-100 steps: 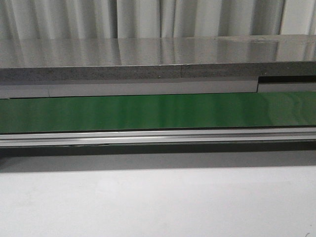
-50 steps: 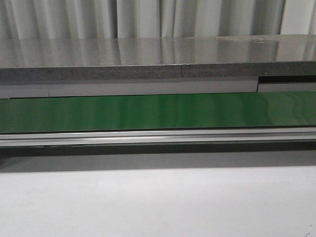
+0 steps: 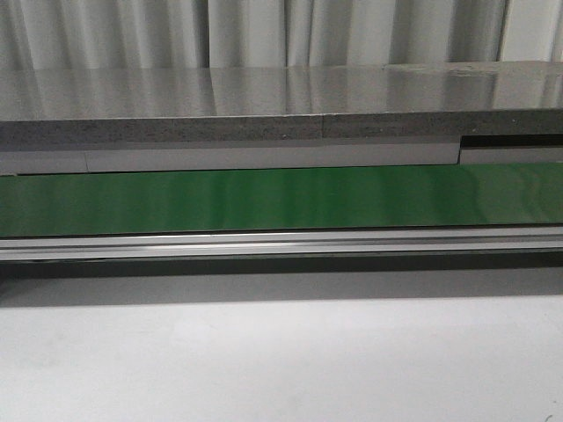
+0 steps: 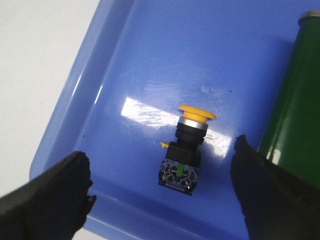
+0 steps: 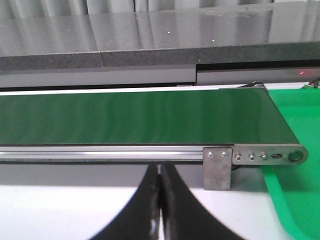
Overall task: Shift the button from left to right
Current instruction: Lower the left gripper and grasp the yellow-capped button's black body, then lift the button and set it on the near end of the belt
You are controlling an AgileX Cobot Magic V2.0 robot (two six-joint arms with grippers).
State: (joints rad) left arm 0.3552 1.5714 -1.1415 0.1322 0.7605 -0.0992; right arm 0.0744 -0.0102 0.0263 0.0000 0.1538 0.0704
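In the left wrist view the button [image 4: 186, 150], with a yellow cap, metal collar and black body, lies on its side in a blue tray [image 4: 150, 55]. My left gripper [image 4: 160, 187] is open above it, with a black finger on each side of the button and apart from it. In the right wrist view my right gripper [image 5: 160, 175] is shut and empty over the white table, facing the green conveyor belt [image 5: 135, 117]. Neither gripper nor the button shows in the front view.
The rounded end of the green conveyor belt is at the blue tray's side. A green tray [image 5: 300, 165] sits past the belt's end bracket [image 5: 218, 167]. The front view shows the green belt [image 3: 281, 198], its aluminium rail, a grey shelf behind and the white table [image 3: 281, 360].
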